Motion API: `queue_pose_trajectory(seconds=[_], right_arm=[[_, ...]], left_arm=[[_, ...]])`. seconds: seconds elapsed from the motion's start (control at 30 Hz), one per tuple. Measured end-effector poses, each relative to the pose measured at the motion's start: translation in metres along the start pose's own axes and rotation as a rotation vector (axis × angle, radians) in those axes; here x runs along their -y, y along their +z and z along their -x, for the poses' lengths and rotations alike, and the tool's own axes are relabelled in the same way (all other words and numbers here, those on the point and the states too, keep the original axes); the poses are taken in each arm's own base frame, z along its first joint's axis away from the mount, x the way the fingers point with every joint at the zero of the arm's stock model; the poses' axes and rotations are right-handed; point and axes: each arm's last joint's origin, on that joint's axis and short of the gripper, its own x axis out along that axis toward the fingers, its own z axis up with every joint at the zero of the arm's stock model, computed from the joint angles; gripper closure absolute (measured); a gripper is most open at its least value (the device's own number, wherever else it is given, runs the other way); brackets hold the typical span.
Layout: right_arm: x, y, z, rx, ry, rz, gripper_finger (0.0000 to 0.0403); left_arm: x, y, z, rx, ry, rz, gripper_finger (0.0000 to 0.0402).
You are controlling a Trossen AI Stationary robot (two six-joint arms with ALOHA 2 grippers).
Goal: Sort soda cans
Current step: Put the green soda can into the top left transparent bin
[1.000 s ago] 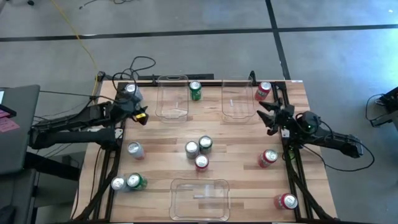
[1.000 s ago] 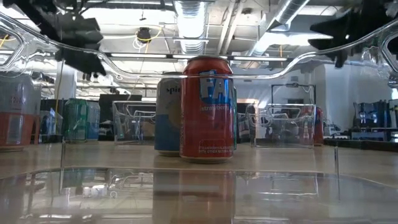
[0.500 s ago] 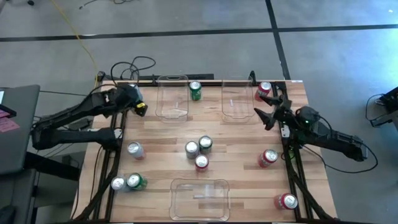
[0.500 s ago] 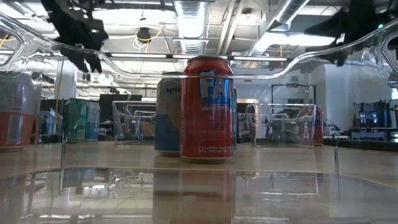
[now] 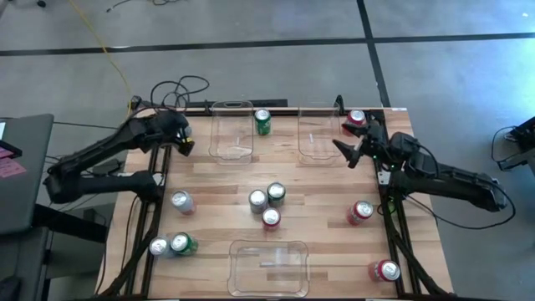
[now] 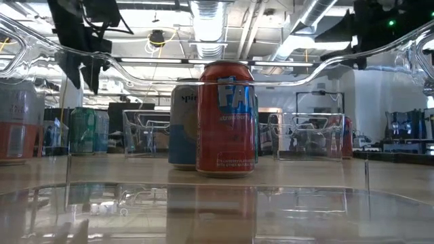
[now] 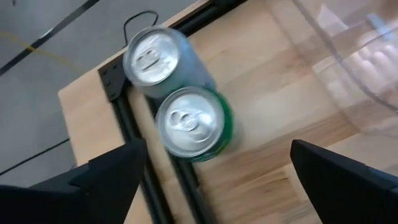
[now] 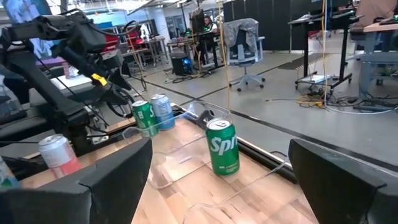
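Soda cans stand upright on the wooden table (image 5: 318, 188). A pale silver can (image 7: 152, 59) and a green can (image 7: 193, 121) stand together at the far left corner. My left gripper (image 7: 217, 186) hangs open above them, tipped downward, and the arm hides them from above. A green can (image 5: 262, 122) stands between the two far bins. A silver (image 5: 257, 199), a green (image 5: 275, 194) and a red can (image 5: 270, 218) cluster mid-table. My right gripper (image 5: 344, 142) is open, level and raised by the far right bin, near a red can (image 5: 357, 119).
Two clear bins (image 5: 231, 130) (image 5: 322, 134) sit at the far edge and one (image 5: 268, 267) at the near edge. Other cans: silver (image 5: 181, 201), a silver and green pair (image 5: 171, 245), red (image 5: 360, 211), red (image 5: 385, 270). Cables (image 5: 180, 88) trail off the far left corner.
My left gripper has swung toward the table's far left corner and tipped downward; it now covers the cans there in the high view. My right gripper has moved toward the far edge and slightly toward the table's left. No can has moved.
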Motion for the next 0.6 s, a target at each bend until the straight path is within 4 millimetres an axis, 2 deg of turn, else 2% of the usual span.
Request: queue_pose_trajectory(seconds=[0.27, 0.6], right_arm=[[-0.003, -0.002, -0.009, -0.008, 0.014, -0.02, 0.0003], [-0.003, -0.006, -0.014, -0.048, 0.006, -0.023, 0.0003]], left_arm=[[-0.016, 0.004, -0.01, -0.051, -0.002, 0.052, 0.0002], [-0.025, -0.001, -0.046, -0.058, -0.067, 0.098, 0.0002]])
